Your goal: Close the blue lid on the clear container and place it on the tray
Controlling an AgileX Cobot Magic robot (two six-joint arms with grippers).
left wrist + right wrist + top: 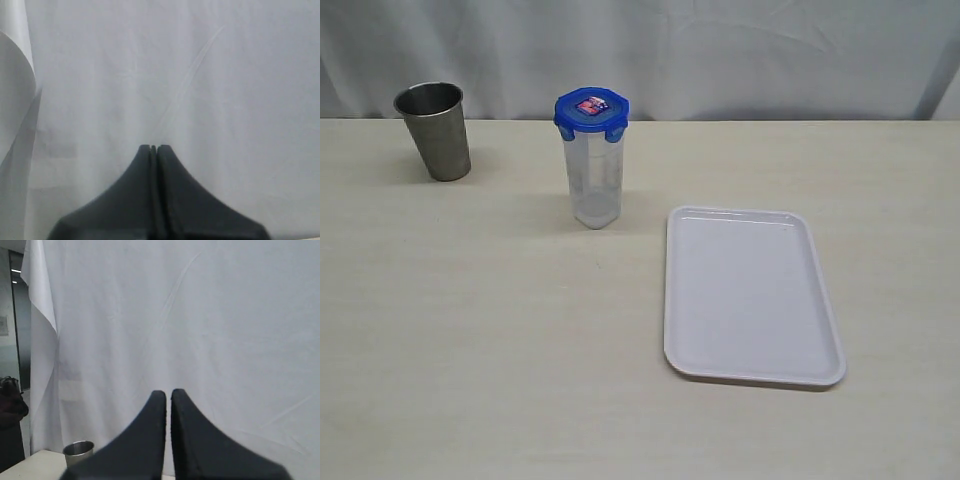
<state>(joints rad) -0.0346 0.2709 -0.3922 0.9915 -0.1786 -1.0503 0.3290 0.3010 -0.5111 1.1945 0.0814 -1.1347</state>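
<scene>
Standing upright on the pale desk (470,330), the clear container (594,185) has the blue lid (591,112) sitting on its rim, red-and-white label facing up. Whether the lid's flaps are snapped down is too small to tell. The white tray (750,295) lies flat on the desk near the container, on the right side of the exterior view, apart from it and with nothing on it. A steel cup (435,130) stands near the far left edge, well apart from both. The left pincer (153,148) is clenched, jaws pressed together with nothing between them, facing a white curtain (225,75). The right pincer (168,395) is likewise clenched and grasps nothing.
</scene>
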